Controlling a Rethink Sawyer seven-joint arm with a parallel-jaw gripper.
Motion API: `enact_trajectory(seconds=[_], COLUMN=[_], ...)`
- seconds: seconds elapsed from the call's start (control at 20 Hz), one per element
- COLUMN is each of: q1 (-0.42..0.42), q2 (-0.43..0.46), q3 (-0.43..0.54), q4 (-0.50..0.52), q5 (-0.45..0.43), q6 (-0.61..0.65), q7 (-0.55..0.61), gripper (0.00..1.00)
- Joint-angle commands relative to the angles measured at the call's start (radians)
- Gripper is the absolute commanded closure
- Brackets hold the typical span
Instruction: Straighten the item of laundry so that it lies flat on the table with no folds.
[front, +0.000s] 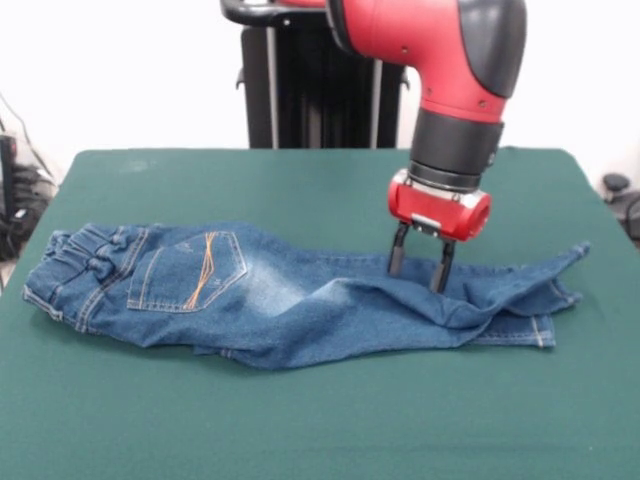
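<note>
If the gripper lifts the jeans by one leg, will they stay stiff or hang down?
The jeans would probably hang limp: the cloth already lies in soft folds under the open gripper. They look small, so likely light. On the felt-like table they may drag and bunch rather than slide.

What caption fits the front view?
Open gripper meets rumpled jeans lying on green table.
</note>
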Motion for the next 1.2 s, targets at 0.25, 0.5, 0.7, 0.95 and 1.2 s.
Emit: enact_trajectory(seconds=[0.25,0.5,0.7,0.95,1.2], q1=[-0.015,-0.028,-0.079,-0.186,-0.303], q2=[0.023,0.016,-0.027,-0.101,-0.118], q3=[0.072,0.074,0.057,0.044,0.057], q4=[0.083,0.093,0.136,0.197,0.198], q5=[-0.027,-0.041,-0.107,-0.238,-0.373], q6=[0.028,0.024,0.048,0.088,0.112], q7=[0.225,0.221,0.18,0.119,0.068], gripper=[0.0,0.0,0.0,0.0,0.0])
